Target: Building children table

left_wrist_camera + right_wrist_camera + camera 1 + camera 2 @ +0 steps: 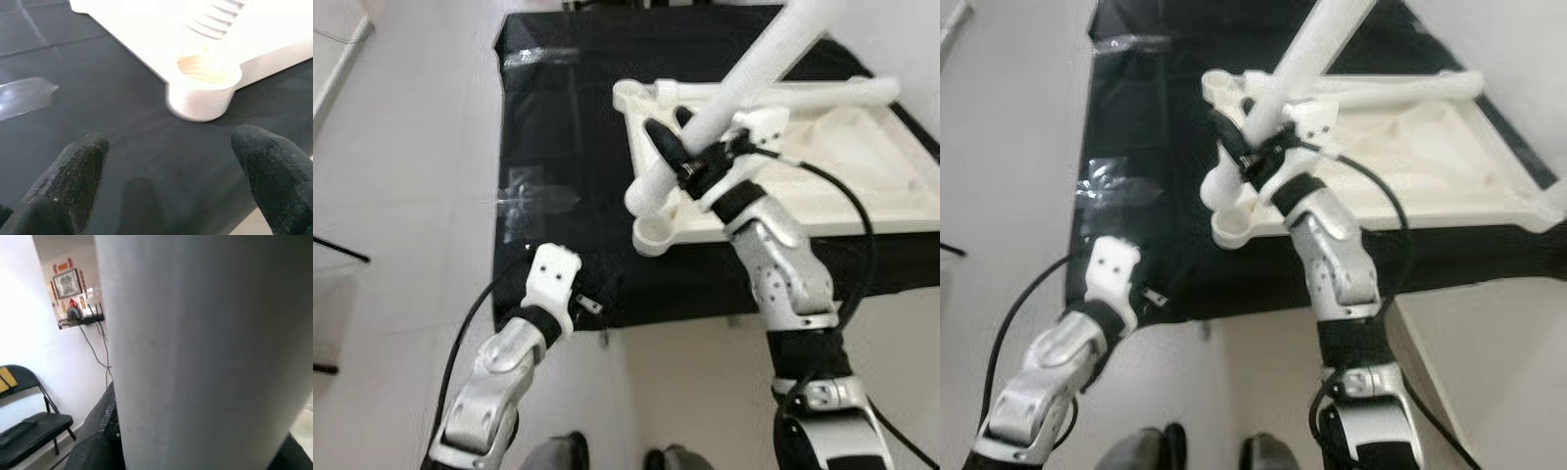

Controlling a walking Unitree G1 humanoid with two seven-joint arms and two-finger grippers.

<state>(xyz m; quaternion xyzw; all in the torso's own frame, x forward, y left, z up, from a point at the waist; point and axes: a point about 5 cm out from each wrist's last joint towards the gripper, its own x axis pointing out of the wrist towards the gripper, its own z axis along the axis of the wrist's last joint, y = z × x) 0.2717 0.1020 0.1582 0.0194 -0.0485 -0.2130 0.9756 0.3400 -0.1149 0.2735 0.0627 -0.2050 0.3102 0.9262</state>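
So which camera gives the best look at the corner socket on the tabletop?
The left wrist view: the corner socket sits close, its bore open. Both eye views show it small, beneath the white leg.

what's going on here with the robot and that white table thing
The robot is assembling a small white table. The tabletop lies upside down on a black cloth. The right gripper is shut on a white leg, holding its lower end at the corner socket nearest the robot. The left gripper hovers open over the cloth, just short of that corner.
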